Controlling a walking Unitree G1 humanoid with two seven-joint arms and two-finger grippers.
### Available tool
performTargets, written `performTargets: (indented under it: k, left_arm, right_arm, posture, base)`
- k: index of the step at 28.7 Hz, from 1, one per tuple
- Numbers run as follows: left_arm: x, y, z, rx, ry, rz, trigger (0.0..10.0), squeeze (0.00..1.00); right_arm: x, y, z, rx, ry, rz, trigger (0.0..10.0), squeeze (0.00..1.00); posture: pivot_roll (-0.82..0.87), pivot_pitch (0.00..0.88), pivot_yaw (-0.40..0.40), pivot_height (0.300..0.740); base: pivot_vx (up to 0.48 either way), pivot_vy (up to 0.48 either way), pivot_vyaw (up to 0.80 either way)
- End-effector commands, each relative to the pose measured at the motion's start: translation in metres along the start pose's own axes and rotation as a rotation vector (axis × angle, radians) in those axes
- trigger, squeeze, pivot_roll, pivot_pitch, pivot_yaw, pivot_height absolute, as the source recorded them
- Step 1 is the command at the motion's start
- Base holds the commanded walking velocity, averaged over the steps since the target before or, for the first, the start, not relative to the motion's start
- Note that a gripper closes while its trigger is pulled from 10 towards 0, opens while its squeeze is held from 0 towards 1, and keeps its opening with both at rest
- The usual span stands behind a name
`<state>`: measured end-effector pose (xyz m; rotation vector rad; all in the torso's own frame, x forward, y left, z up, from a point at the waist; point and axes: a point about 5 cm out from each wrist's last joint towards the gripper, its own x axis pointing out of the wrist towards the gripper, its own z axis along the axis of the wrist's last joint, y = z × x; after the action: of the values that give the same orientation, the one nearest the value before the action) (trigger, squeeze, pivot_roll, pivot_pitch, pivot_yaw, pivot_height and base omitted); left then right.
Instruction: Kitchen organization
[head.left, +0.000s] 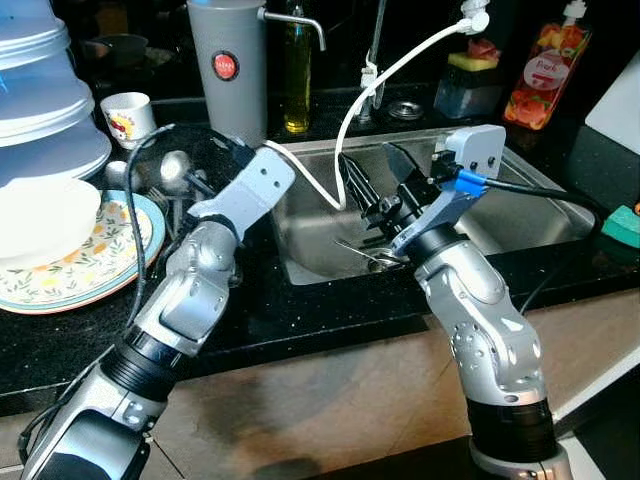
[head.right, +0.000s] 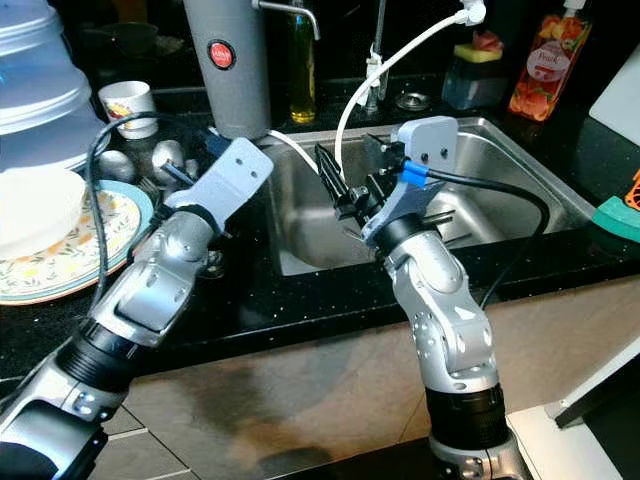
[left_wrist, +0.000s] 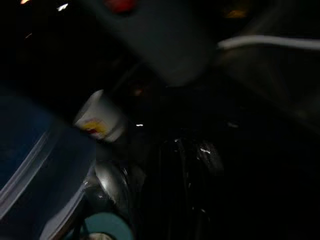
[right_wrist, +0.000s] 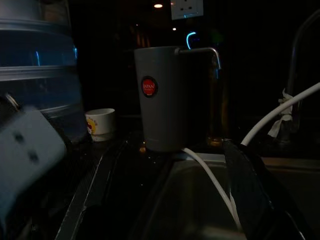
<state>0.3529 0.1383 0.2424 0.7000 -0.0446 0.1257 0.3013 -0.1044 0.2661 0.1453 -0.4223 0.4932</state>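
Right gripper (head.left: 375, 175) jaws parted above sink (head.left: 520, 215), spoon (head.left: 372, 259) below

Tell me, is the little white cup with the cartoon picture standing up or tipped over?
Standing up. The small white cartoon cup sits upright on the black counter, open mouth facing up.

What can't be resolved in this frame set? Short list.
- Left gripper: the eye views have it behind its own wrist; the left wrist view is too dark. Finger state unknown.
- Cutlery in the sink: the right arm blocks most of it in the left eye view; kind unclear.
- Stacked containers: cut off by the top-left edge of both eye views.
- Right wrist view: sink floor lost in darkness.
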Motion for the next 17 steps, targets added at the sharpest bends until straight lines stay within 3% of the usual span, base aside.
performTargets:
  k: [1,2,3,5,9,17]
  left_arm:
    - [0.003,0.014,0.009,-0.075,-0.032,0.076,10.0,0.0]
    - [0.004,0.013,0.009,-0.143,-0.017,0.054,10.0,0.0]
    - [0.004,0.013,0.009,-0.143,-0.017,0.054,10.0,0.0]
    - [0.009,0.013,0.012,-0.234,-0.037,0.047,10.0,0.0]
    - [0.011,0.015,0.016,-0.273,-0.073,0.041,10.0,0.0]
    - [0.014,0.025,0.043,-0.319,-0.298,0.011,10.0,0.0]
  right_arm:
    - [0.001,0.0,0.002,-0.002,-0.005,0.003,10.0,0.0]
    - [0.001,0.0,0.002,-0.001,-0.004,0.002,10.0,0.0]
    - [0.001,0.0,0.002,-0.001,-0.004,0.002,10.0,0.0]
    - [0.001,-0.001,0.003,-0.001,-0.006,0.0,10.0,0.0]
    - [0.001,-0.001,0.003,-0.001,-0.008,0.0,10.0,0.0]
    - [0.001,-0.001,0.003,0.0,-0.012,-0.003,10.0,0.0]
  posture:
    - [0.01,0.0,-0.02,0.74]
    - [0.01,0.0,-0.02,0.74]
    - [0.01,0.0,-0.02,0.74]
    - [0.01,0.0,-0.018,0.74]
    - [0.0,0.0,-0.017,0.74]
    - [0.0,0.0,-0.016,0.74]
  base:
    - [0.0,0.0,0.0]
    - [0.0,0.0,0.0]
    - [0.0,0.0,0.0]
    - [0.0,0.0,0.0]
    - [0.0,0.0,0.0]
    - [0.0,0.0,0.0]
